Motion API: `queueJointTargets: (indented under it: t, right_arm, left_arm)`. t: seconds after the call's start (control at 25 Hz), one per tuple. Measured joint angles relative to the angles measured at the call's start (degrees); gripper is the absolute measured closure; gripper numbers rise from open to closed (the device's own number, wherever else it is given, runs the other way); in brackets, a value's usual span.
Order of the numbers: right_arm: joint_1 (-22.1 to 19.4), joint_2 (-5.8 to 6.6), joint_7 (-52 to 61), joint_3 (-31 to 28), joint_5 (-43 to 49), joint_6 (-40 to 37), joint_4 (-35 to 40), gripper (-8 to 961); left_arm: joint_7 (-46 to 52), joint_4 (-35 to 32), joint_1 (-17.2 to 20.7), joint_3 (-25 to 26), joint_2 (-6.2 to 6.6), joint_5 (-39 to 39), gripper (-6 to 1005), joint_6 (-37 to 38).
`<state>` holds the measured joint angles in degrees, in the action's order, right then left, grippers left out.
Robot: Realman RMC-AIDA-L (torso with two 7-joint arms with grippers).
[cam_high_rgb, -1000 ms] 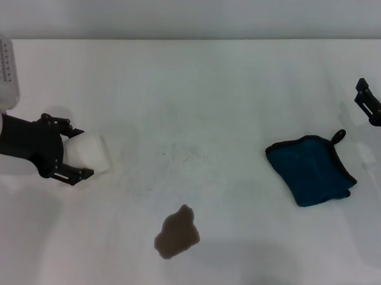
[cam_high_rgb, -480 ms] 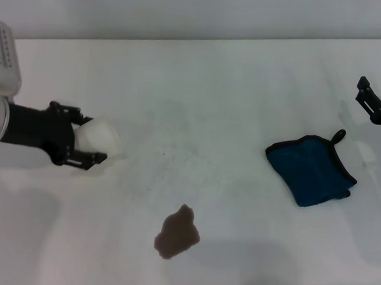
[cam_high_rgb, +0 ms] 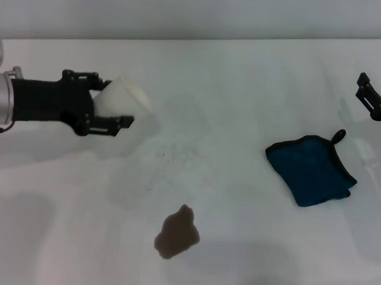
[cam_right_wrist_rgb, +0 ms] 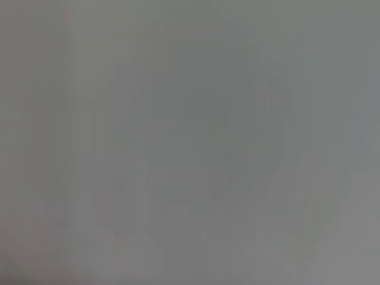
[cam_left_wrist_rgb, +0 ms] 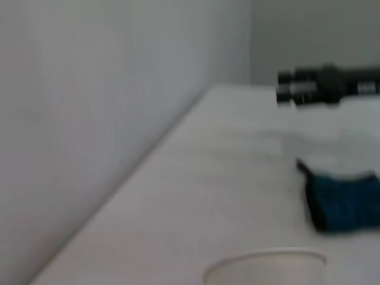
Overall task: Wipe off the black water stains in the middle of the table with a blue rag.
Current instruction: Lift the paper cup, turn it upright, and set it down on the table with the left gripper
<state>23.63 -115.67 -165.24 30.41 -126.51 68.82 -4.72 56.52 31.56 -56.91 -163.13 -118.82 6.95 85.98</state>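
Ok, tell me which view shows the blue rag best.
The head view. The whole rag lies flat on the table, loop and black edging visible, clear of both arms. The left wrist view catches only part of it, blurred, at the picture's edge. The right wrist view shows nothing of it.

No readable text, label, brand, number or sign anywhere, none on the white paper cup (cam_high_rgb: 124,95), none on the blue rag (cam_high_rgb: 310,169), none on the table (cam_high_rgb: 245,81), none on the black gripper housings, right wrist view plain grey
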Motion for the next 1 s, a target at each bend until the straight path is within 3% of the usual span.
queueJointTargets:
  t: [0.24,0.44,0.56,0.64,0.76,1.0]
  right_arm:
    - [0.12,0.02,0.0,0.26,0.29,0.32,0.95,98]
    - [0.09,0.07,0.07,0.51,0.39,0.67,1.39,98]
    - [-0.22,0.14,0.36,0.77,0.45,1.0,2.07,98]
    - [-0.45,0.18,0.5,0.8,0.47,1.11,2.35,98]
    - [-0.8,0.24,0.52,0.8,0.49,1.22,2.56,98]
    - [-1.17,0.27,0.52,0.82,0.58,0.99,3.34,98]
  left_arm:
    - [-7.46,-7.07,6.21,0.07,-0.08,13.75,233,-1.54]
    - [-18.8,-18.25,12.3,0.08,-0.12,23.39,239,-8.56]
    - [-24.55,-24.34,15.28,0.08,-0.19,26.75,243,-13.79]
    - [-24.55,-24.34,15.28,0.08,-0.19,26.75,245,-13.79]
    - [-30.76,-32.18,20.29,0.1,-0.41,32.71,247,-19.45]
    - [-37.27,-38.74,25.27,0.17,-0.72,36.87,247,-22.78]
